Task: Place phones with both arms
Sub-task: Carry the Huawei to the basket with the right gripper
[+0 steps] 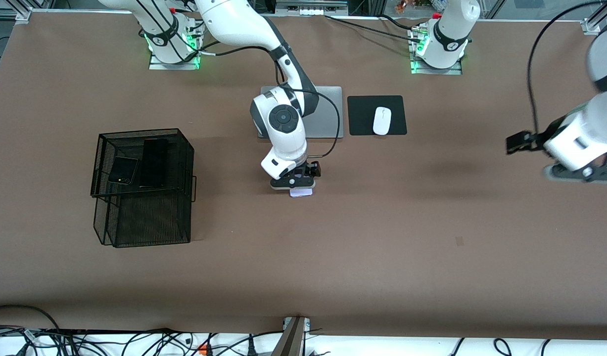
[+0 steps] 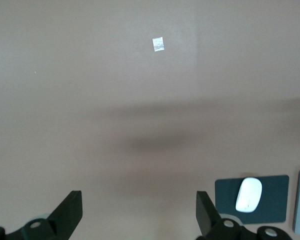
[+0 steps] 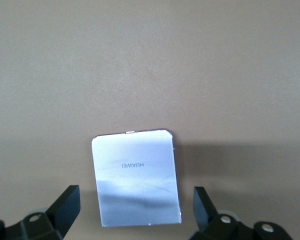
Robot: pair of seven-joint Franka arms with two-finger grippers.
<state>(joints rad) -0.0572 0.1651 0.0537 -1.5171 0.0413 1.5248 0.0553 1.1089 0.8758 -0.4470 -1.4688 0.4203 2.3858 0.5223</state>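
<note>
The pale lilac-white phone [image 1: 302,193] lies flat on the brown table near its middle; it also shows in the right wrist view [image 3: 136,177]. My right gripper [image 1: 297,184] is open right over it, a finger on each side, not touching. The small black folded phone [image 1: 123,170] and the long black slab phone [image 1: 154,162] lie on the top shelf of the black mesh rack [image 1: 184,148] toward the right arm's end. My left gripper [image 1: 580,173] is open and empty, held above the table at the left arm's end; it also shows in the left wrist view [image 2: 139,215].
A grey laptop [image 1: 328,111] lies under the right arm. A white mouse [image 1: 382,120] sits on a black pad [image 1: 362,116] beside it. A small pale tape mark [image 2: 158,44] is on the table.
</note>
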